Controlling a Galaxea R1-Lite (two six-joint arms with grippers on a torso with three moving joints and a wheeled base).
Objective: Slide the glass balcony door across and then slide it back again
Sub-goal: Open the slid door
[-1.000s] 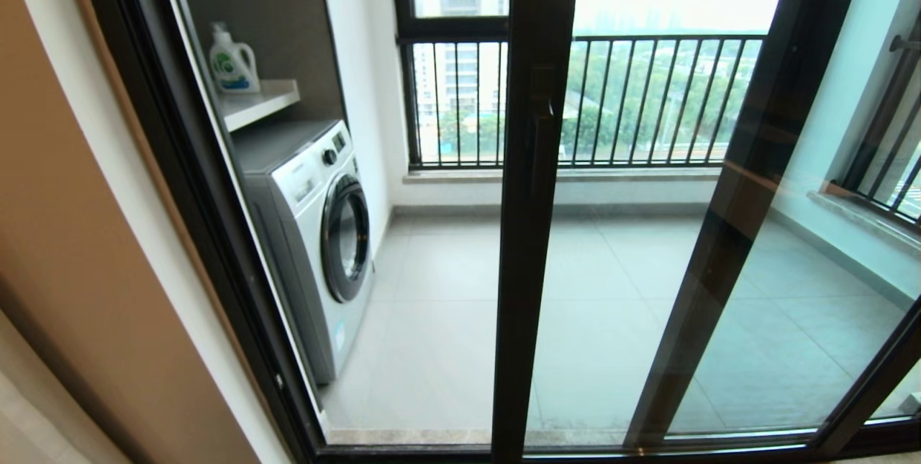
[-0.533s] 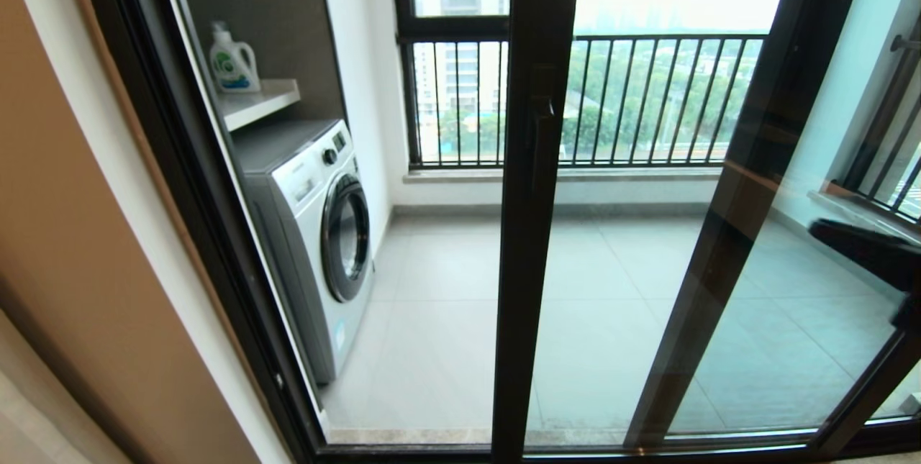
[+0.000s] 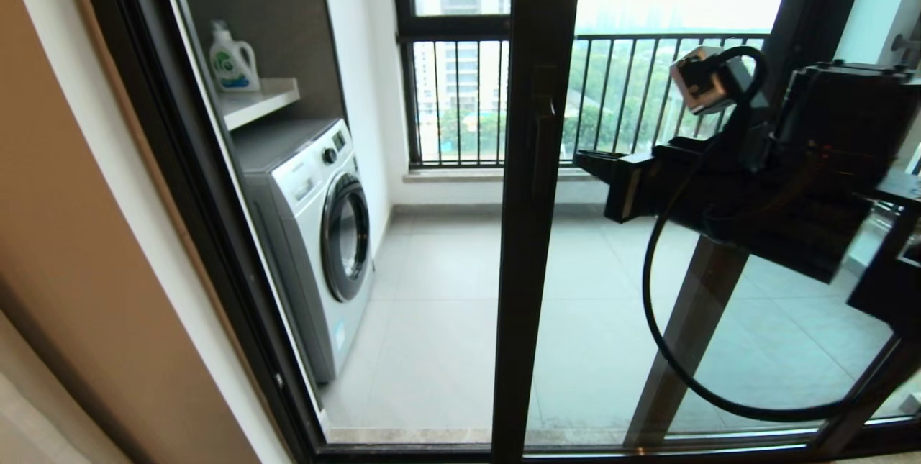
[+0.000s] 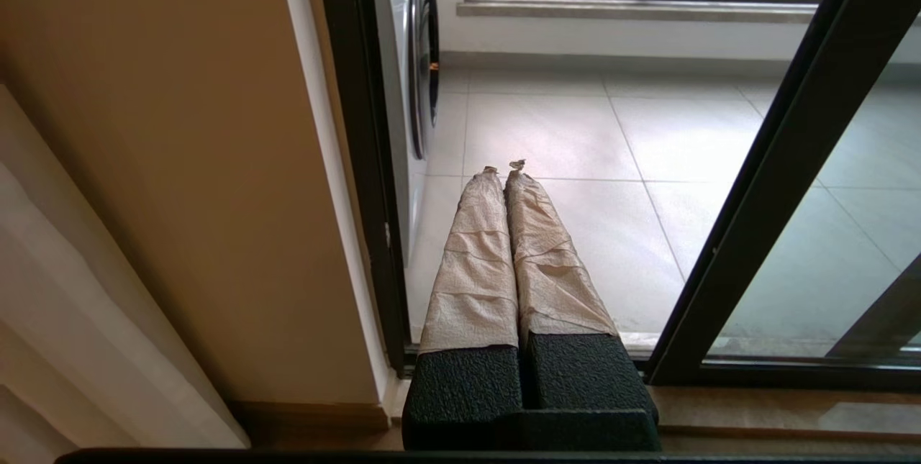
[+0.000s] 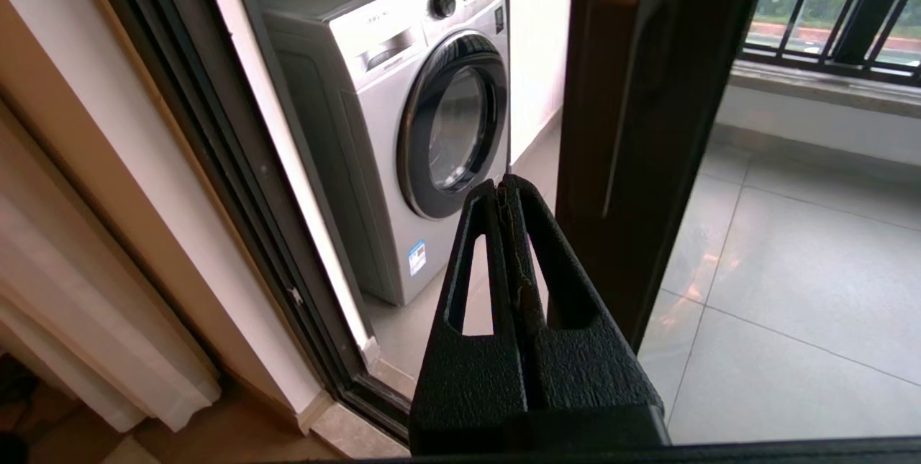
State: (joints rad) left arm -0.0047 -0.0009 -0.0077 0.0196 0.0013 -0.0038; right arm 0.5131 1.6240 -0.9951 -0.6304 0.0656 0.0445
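Our right gripper hangs with fingers together, just right of the door handle, not touching. The glass door stands mid-opening, washing machine beyond. Our left gripper, pressed together, sits low.

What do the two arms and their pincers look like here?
The right pincer has black textured fingers with triangular cut-outs; its blocky black arm carries a small silver camera and a looping black cable. The left pincer has a black textured base and beige, tape-wrapped fingers.
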